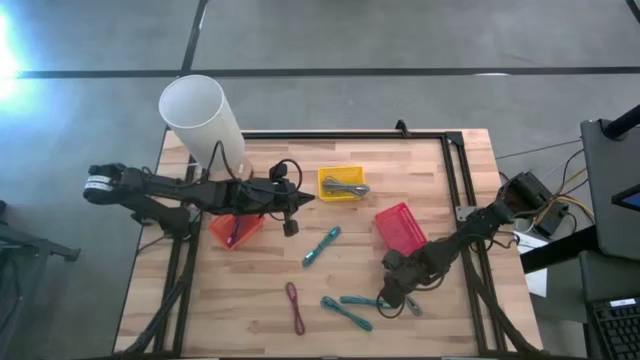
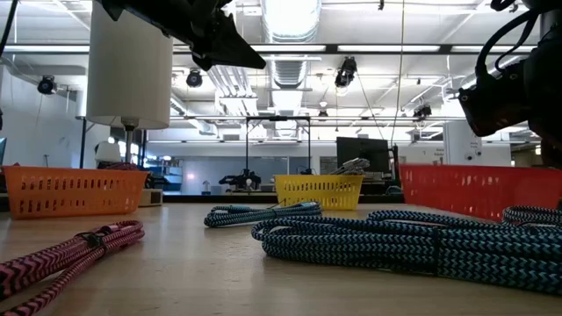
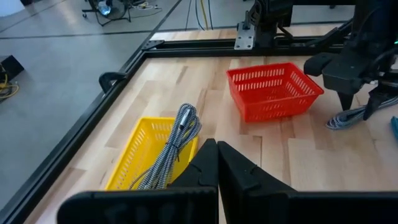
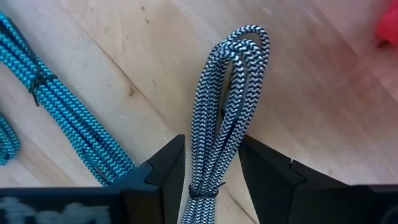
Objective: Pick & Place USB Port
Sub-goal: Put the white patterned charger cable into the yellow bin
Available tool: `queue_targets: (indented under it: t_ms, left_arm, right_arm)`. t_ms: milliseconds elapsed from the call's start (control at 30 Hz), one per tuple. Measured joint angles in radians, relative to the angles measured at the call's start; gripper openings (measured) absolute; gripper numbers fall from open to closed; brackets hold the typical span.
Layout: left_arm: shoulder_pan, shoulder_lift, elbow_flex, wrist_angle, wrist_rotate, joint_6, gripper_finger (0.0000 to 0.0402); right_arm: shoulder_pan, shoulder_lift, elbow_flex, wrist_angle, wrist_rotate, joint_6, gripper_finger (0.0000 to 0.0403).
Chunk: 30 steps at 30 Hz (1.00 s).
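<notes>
A black-and-white braided cable bundle (image 4: 225,112) lies flat on the wooden table, near the right end of the near edge (image 1: 411,305). My right gripper (image 4: 211,163) (image 1: 393,297) points down over it, open. Its fingers stand on either side of the bundle, near the tied end. My left gripper (image 3: 216,163) (image 1: 296,203) is shut and empty. It hovers above the table between the orange basket (image 1: 235,229) and the yellow basket (image 1: 340,184), which holds a grey braided cable (image 3: 174,140). A red basket (image 1: 401,228) sits just beyond the right gripper. My right gripper has one finger (image 4: 166,167) on each side of the black-and-white bundle, across its length, near the tie (image 4: 204,190). It comes from above, and the bundle lies on the table. I cannot tell whether the fingers touch it.
Two teal cables (image 1: 346,310) (image 1: 322,245) and a pink cable (image 1: 295,306) lie on the near half of the table. One teal cable (image 4: 68,124) runs close beside the right gripper. A white cylinder (image 1: 201,112) stands at the far left corner. A black frame rail (image 1: 455,160) borders the far and right edges.
</notes>
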Motion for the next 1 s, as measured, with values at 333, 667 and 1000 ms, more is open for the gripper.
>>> queue_targets:
  t_ms: [333,667,1000]
  left_arm:
    - [0.002,0.000,0.000,0.009,0.000,0.002,0.0000]
    - [0.002,0.000,0.000,0.008,0.000,-0.002,0.0000]
    - [0.002,0.000,0.002,0.014,0.000,0.000,0.0000]
  right_arm:
    - [0.000,0.072,0.127,-0.180,-0.011,-0.038,0.0119]
    - [0.000,0.040,0.258,-0.269,-0.003,-0.086,0.0017]
    - [-0.048,-0.001,0.450,-0.274,0.363,-0.491,0.0016]
